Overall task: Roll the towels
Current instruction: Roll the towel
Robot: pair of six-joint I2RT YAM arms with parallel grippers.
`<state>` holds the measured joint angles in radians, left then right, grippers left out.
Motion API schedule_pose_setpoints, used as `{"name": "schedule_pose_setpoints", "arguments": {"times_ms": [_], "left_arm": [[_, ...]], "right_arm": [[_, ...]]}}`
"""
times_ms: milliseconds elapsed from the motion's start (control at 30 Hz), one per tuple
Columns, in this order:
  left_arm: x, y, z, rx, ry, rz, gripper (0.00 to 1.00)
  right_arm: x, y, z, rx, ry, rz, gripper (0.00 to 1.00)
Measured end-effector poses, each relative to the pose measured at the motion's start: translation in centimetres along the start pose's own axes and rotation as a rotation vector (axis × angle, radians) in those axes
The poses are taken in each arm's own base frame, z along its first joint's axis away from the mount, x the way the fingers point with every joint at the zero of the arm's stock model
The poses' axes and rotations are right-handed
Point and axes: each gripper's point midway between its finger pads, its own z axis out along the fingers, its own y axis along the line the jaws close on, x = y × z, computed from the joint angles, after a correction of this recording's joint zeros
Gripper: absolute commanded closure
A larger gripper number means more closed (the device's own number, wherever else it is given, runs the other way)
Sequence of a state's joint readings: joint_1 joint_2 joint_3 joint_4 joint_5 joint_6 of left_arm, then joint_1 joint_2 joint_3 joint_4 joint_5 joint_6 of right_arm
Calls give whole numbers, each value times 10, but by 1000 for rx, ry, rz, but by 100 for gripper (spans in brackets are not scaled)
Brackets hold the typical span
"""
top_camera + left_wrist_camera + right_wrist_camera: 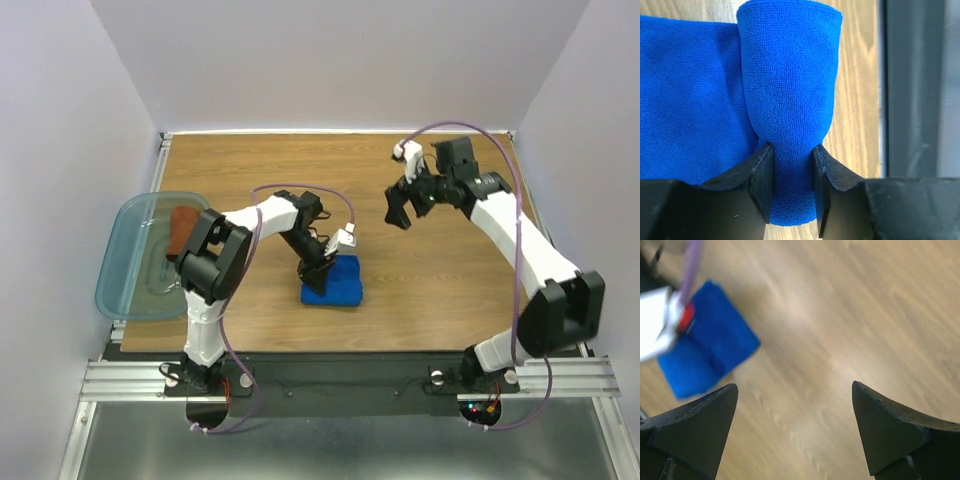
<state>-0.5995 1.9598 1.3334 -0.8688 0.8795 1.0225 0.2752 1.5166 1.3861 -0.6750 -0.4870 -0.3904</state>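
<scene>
**Desk:** What does the room look like from your end?

**Me:** I see a wood-grain table point(440, 290) filling the middle of the top view. There are pale lavender walls point(340, 60) on three sides and a metal rail point(350, 378) along the bottom.

**Desk:** And the towels?

**Me:** The blue towel point(340, 288) lies on the wood just below centre. The brown towel point(182, 230) sits in the bin point(120, 275) at centre left, which overhangs the table's left edge.

**Desk:** Claws?

**Me:** My left claw point(792, 150) is partly closed, pinching a rolled fold of the blue towel between its fingers. The flat part of the cloth spreads to the left of the wrist view. My right claw point(795, 390) is spread wide and holds nothing. It hangs over the wood at upper right, well apart from the towel.
</scene>
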Motion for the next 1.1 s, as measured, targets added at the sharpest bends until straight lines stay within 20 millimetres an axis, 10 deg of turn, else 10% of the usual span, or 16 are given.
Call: {"name": "schedule_pose_setpoints", "arguments": {"times_ms": [233, 667, 933, 1100], "left_arm": [[1, 10, -3, 140, -68, -191, 83], [2, 19, -5, 237, -89, -375, 81], [2, 22, -6, 262, -105, -426, 81], [3, 23, -6, 265, -110, -435, 81]], "right_arm": [[29, 35, -30, 1, 4, -107, 0], [66, 166, 57, -153, 175, -553, 10], [119, 193, 103, -106, 267, -807, 10], [124, 187, 118, -53, 269, -889, 32]]}}
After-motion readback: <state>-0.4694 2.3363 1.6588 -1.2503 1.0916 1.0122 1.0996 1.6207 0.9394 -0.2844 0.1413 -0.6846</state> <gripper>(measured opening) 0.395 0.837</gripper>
